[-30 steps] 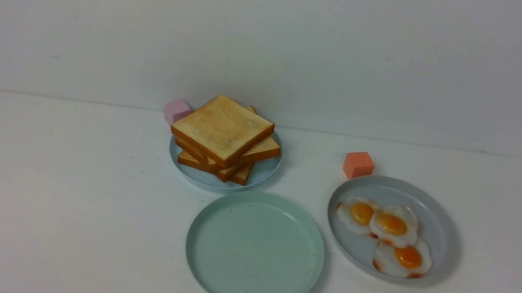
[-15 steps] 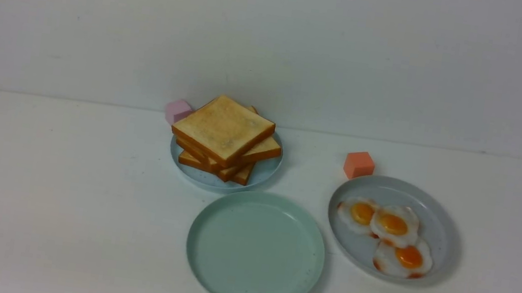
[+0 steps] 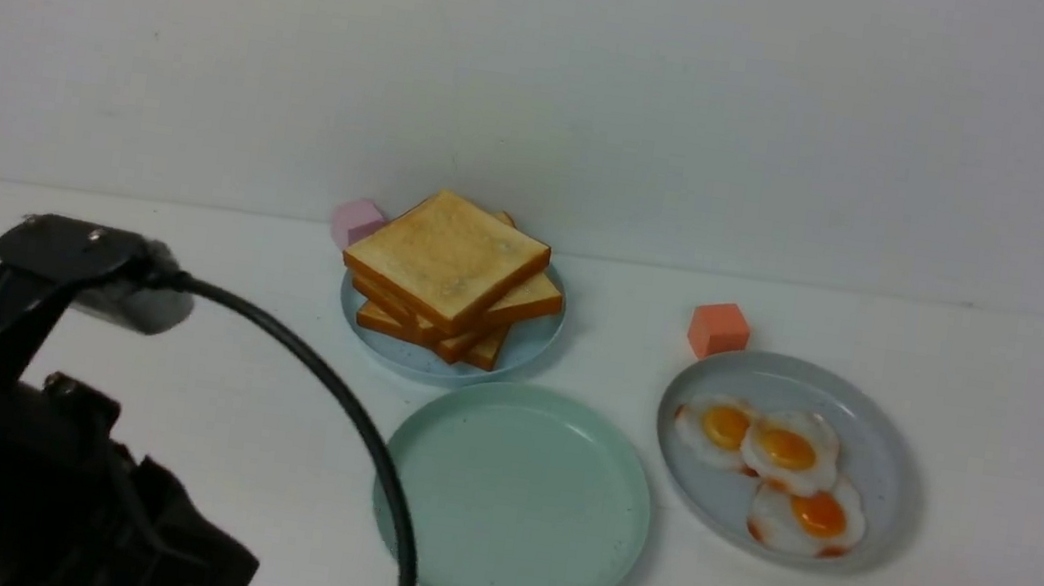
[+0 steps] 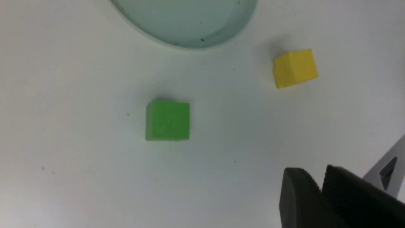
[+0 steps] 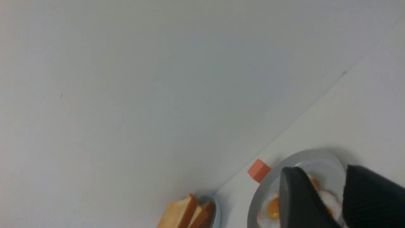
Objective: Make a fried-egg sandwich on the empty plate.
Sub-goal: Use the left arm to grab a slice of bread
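Showing from the front a bare mint plate (image 3: 509, 503) at near centre of the white tabletop (image 3: 180, 288). Just beyond it, a blue plate (image 3: 525, 346) stacked with toast (image 3: 446, 258), with a pink cube (image 3: 353, 220) behind on the left. To the right, a grey plate (image 3: 874, 450) with three overlapping fried eggs (image 3: 784, 449), and an orange cube (image 3: 717, 329) by its far left rim. At near left, the black left arm (image 3: 5, 467) and its cable (image 3: 345, 411).

Showing from the left wrist the mint plate's rim, a green cube (image 4: 167, 120) and a yellow cube (image 4: 295, 68) lying apart nearby. Also the left claw (image 4: 319, 177), holding nothing, fingers (image 4: 297, 199) side by side. Cannot tell whether parted or closed.

Showing from the right wrist the right claw (image 5: 326, 177), fingers parted and gripping nothing. Beyond them, the grey plate and eggs, then the orange cube and the toast.
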Available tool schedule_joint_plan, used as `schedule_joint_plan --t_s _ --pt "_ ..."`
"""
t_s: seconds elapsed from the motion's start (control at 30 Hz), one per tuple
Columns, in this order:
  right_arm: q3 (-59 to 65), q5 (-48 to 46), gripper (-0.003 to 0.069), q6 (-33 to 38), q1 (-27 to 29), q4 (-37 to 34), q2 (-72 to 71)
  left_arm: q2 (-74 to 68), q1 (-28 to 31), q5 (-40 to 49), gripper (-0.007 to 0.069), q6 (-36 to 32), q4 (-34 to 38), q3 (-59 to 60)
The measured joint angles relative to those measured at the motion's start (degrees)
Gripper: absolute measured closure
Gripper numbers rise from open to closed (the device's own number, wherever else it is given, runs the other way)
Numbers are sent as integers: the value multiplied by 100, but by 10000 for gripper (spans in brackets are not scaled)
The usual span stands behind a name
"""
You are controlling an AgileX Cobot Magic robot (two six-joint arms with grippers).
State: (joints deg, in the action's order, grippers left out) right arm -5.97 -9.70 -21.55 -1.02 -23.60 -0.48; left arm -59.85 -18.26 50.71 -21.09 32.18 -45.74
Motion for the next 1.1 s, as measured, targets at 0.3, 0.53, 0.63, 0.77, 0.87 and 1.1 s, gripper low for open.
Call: schedule_joint_plan --t_s 0.3,0.53,0.63,0.77,0.87,1.1 --pt "-3837 -5491 419 1474 -1375 1489 2357 -1255 -238 195 638 -511 13 -1630" --pt "-5334 -6219 425 1723 -2403 2034 3804 -2553 -979 -450 638 329 -1290 -3018" --pt "-5448 -6235 425 1738 -2759 2029 3935 -3225 -979 -835 591 587 -1869 -3466" --pt "-5463 -6200 425 1738 -2966 1985 3943 -4090 -979 -1345 421 616 -2357 -3813" --pt "-5469 -6075 424 1738 -2980 1943 3943 -4543 -979 -1818 300 636 -2596 -3889" --pt "-5469 -5975 422 1738 -2985 1576 3943 -5512 -979 -2949 183 854 -3641 -3908"
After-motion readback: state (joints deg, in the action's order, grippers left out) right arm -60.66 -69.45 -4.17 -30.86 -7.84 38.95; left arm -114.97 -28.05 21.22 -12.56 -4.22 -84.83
